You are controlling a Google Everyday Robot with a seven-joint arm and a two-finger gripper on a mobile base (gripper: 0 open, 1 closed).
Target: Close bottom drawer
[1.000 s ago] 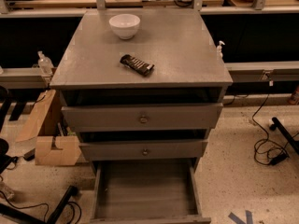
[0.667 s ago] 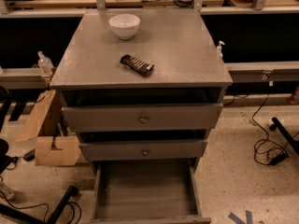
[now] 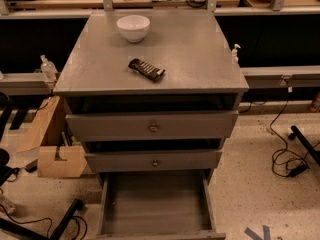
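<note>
The grey tabletop point(image 3: 200, 59) of a cabinet is seen from the front and above. The bottom drawer point(image 3: 155, 204) is pulled far out at floor level, under the middle drawer point(image 3: 155, 160). Its bare grey inside is shown, and its front panel is cut off by the lower edge of the view. Closing is judged not yet begun; a straight push on that front toward the cabinet is called for. The pincer is nowhere seen, so its opening cannot be told. A white bowl point(image 3: 133, 28) and a dark snack bar point(image 3: 146, 69) are set on top.
</note>
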